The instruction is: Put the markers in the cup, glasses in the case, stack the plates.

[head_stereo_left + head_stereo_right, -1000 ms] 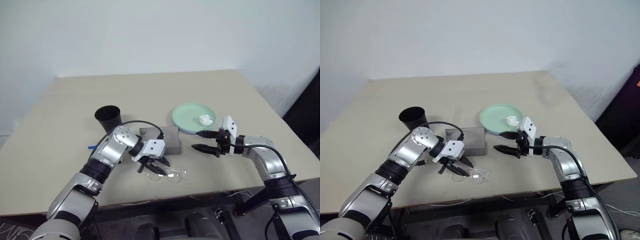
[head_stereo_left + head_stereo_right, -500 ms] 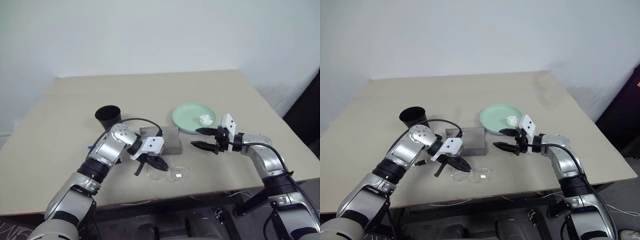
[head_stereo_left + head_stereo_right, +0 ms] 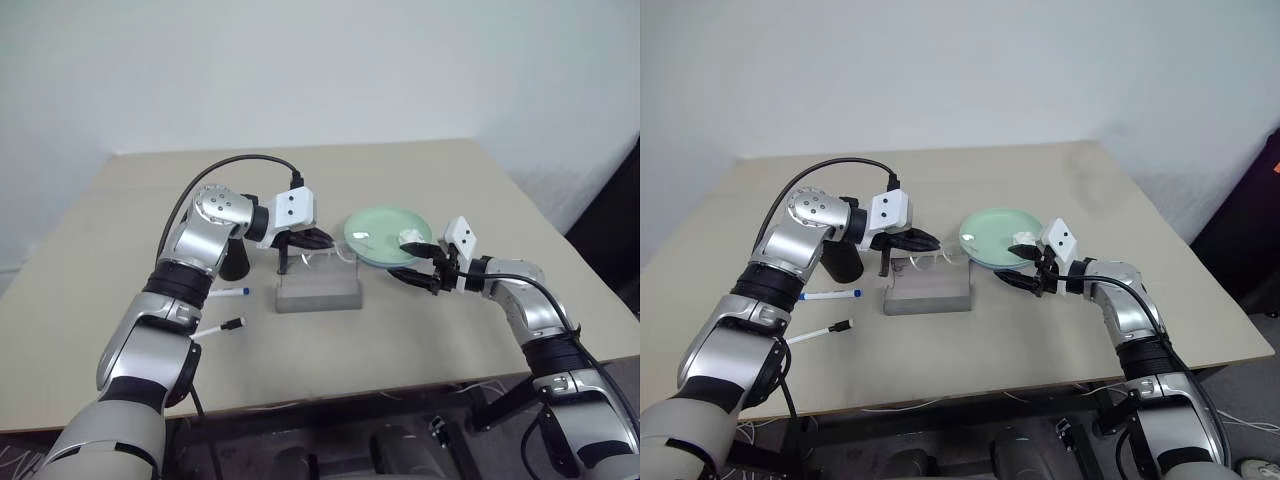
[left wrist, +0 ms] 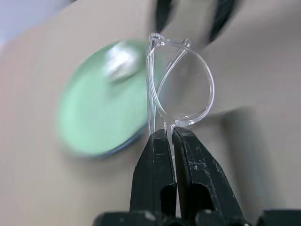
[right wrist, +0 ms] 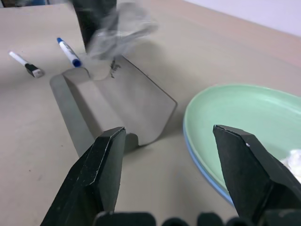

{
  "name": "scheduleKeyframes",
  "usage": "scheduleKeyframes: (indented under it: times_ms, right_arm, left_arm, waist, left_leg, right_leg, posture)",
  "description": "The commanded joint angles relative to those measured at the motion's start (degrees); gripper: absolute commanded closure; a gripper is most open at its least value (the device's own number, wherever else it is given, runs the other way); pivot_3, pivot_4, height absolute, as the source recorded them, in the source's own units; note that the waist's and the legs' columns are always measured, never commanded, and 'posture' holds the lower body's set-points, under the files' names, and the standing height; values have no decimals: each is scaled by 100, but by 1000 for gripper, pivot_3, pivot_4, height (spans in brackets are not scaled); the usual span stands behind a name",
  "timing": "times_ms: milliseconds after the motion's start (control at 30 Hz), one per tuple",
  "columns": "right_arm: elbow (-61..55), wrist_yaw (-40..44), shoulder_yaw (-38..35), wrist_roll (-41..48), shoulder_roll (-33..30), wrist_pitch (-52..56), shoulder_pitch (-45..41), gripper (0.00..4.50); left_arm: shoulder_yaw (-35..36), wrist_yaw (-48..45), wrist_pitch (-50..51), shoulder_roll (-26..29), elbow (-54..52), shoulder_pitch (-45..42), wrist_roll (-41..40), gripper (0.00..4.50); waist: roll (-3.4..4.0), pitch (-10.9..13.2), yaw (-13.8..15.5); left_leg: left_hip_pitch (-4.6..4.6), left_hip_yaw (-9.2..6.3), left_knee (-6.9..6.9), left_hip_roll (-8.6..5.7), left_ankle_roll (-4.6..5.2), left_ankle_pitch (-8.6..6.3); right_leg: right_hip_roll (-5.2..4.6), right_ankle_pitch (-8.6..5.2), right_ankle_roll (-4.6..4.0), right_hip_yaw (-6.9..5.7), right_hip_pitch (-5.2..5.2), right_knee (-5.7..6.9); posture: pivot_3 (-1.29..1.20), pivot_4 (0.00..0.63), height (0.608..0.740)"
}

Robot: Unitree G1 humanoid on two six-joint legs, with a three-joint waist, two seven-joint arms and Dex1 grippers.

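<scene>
My left gripper (image 3: 312,240) is shut on the bridge of the clear glasses (image 4: 181,80) and holds them in the air just over the far edge of the grey case (image 3: 318,290). The black cup (image 3: 235,262) stands left of the case, partly hidden behind my left arm. Two markers lie on the table left of the case, one with a blue cap (image 3: 228,293) and one with a dark tip (image 3: 220,327). The mint green plate (image 3: 380,228) rests on the light blue plate, whose rim (image 5: 200,162) shows beneath it. My right gripper (image 3: 412,268) is open beside the plates' near edge.
A small white lump (image 3: 410,238) lies on the green plate. The beige table (image 3: 450,190) has free room at the back and along the front edge. A black cable loops over my left forearm (image 3: 230,165).
My left gripper closed on the glasses in front of the case and lifted them up over it. That uncovered the two markers. The right gripper edged a little toward the plates.
</scene>
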Motion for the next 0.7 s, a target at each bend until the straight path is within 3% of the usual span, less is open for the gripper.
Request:
scheduleKeyframes:
  times_ms: [33, 367, 667, 700]
  right_arm:
    - [-85, -41, -118, 26, 34, -147, -143, 1274]
    - [-180, -66, -147, 20, 28, -148, -42, 1274]
    - [-144, -124, -133, -8, 54, -183, -33, 1274]
    - [-137, -131, -124, -12, 60, -190, -34, 1274]
  left_arm:
    - [-141, 216, -608, -119, 431, -162, 340, 4465]
    - [-476, 204, -983, -191, 743, -37, 957, 4465]
    - [-545, -221, -762, -108, 390, 211, 965, 4465]
    - [-513, -273, -678, -116, 339, 244, 916, 4280]
  waist:
    - [-1, 0, 4]
    - [-1, 1, 3]
    - [-1, 1, 2]
    - [-1, 1, 2]
  left_leg:
    - [-1, -1, -1, 0, 0, 0]
    - [-9, -2, 4, -2, 0, 0]
    - [-8, -1, 5, -1, 1, 0]
    - [-8, -1, 6, -1, 0, 0]
  right_leg:
    - [0, 0, 0, -1, 0, 0]
    - [0, 0, 0, -1, -4, 1]
    - [0, 0, 0, 0, -4, 3]
    - [0, 0, 0, 0, -4, 3]
  posture:
    - [0, 0, 740]
    - [0, 0, 740]
    - [0, 0, 740]
    - [0, 0, 740]
